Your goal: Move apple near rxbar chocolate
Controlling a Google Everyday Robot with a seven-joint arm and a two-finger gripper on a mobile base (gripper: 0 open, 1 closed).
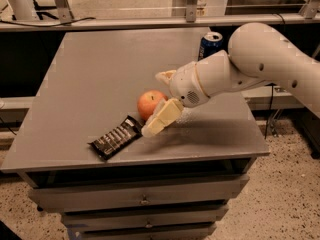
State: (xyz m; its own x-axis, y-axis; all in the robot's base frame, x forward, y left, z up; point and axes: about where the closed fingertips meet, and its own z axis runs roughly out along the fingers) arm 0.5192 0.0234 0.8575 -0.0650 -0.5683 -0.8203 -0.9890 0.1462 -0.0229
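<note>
The orange-red apple [148, 104] rests on the grey table [100, 69], near the front centre. The rxbar chocolate [116, 137], a flat black bar, lies just left and in front of it, a small gap away. My gripper [156, 103] reaches in from the right and straddles the apple. One pale finger [162, 118] is in front of the apple and the other [165, 76] is behind it. The jaws stand spread, with a gap showing between the far finger and the apple.
A blue soda can [210, 44] stands at the back right of the table, just behind my arm [260, 64]. Drawers [145, 199] sit under the table top. A rail and shelving run behind the table.
</note>
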